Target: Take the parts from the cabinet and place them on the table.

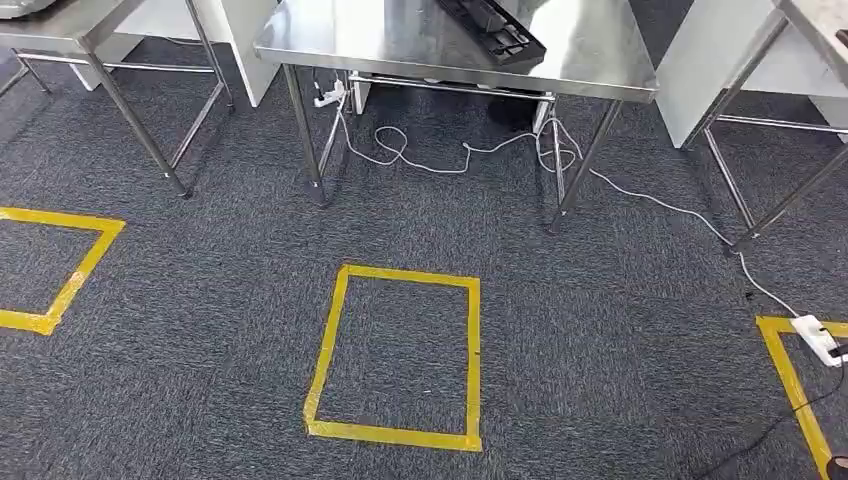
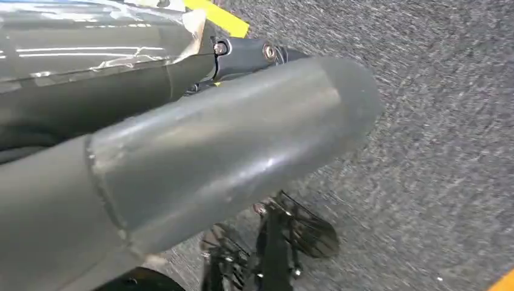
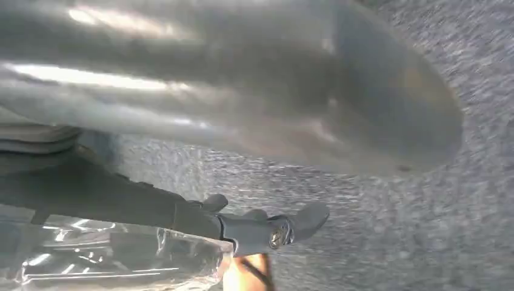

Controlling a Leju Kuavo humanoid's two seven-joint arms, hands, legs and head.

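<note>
In the left wrist view my left hand (image 2: pixel 230 145) hangs over the grey carpet. Its thick grey thumb is in front and a dark finger (image 2: pixel 248 54) lies along a part of the hand wrapped in shiny clear plastic (image 2: pixel 91 42); the hand is empty. In the right wrist view my right hand (image 3: pixel 242 91) is empty too, with a dark finger (image 3: pixel 273 233) against its own clear plastic wrapping (image 3: pixel 115 260). A steel table (image 1: pixel 600 60) stands ahead in the head view, with a black tray-like object (image 1: pixel 495 30) on it.
A yellow tape rectangle (image 1: pixel 400 355) marks the carpet in front of the table, with more tape at the left (image 1: pixel 60 270) and right (image 1: pixel 795 380). A white cable (image 1: pixel 640 195) runs under the table to a power strip (image 1: pixel 818 335). Other steel tables stand at the left (image 1: pixel 60 25) and right (image 1: pixel 810 20).
</note>
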